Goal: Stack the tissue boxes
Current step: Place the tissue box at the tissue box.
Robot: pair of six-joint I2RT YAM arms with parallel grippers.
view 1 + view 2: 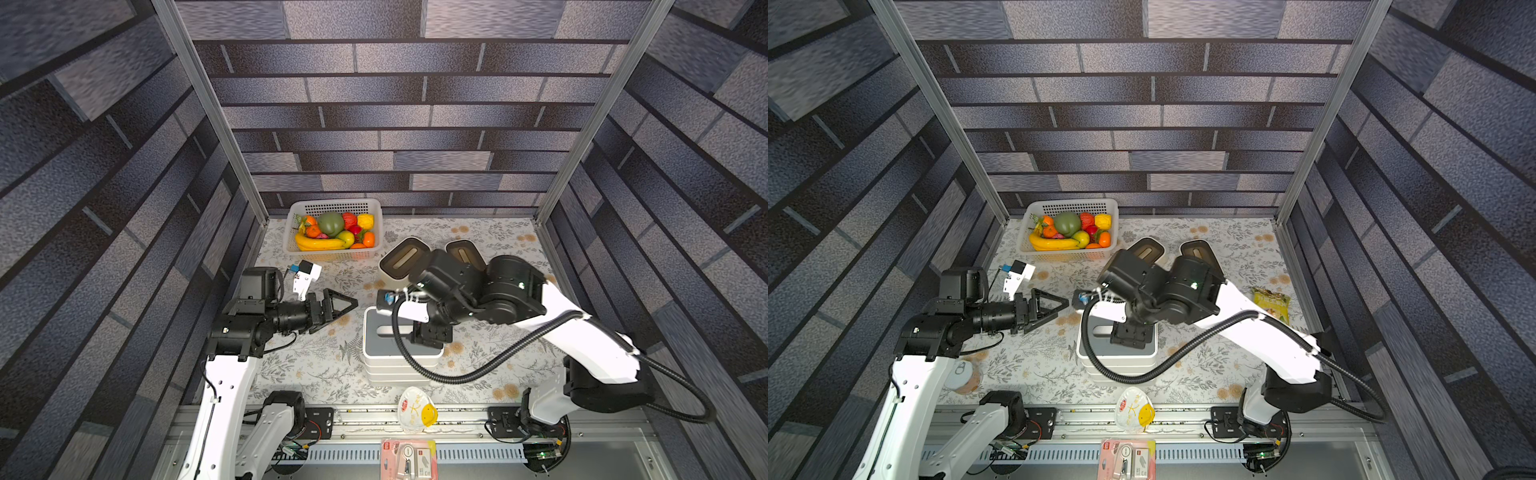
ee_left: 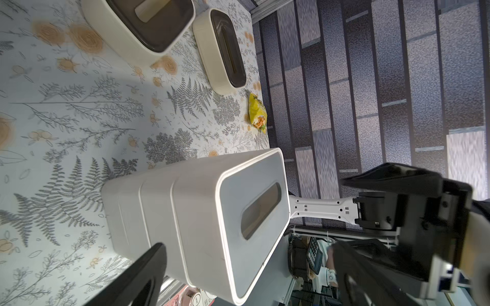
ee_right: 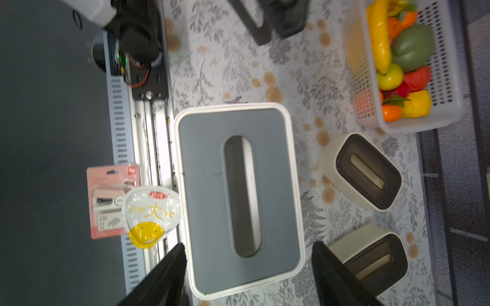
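Stack of grey-lidded tissue boxes [image 3: 206, 172] is below right gripper [image 3: 248, 245], jaws parted, nothing gripped, left gripper [image 1: 338, 313] is spread wide, empty, apart from stack.

Both top views look down from high up, over the robot's edge of the table [image 1: 316, 365], and face the back wall [image 1: 395, 124]. They sit side by side, so both show nearly the same things: basket [image 1: 332, 204], stack [image 1: 382, 368], cream boxes [image 1: 401, 257]. The left wrist view is close and sees the stack [image 2: 185, 212] from the side. The right wrist view looks straight down on the lid [image 3: 206, 185], very near. Both wrist views share the stack and the cream boxes [image 2: 220, 53].
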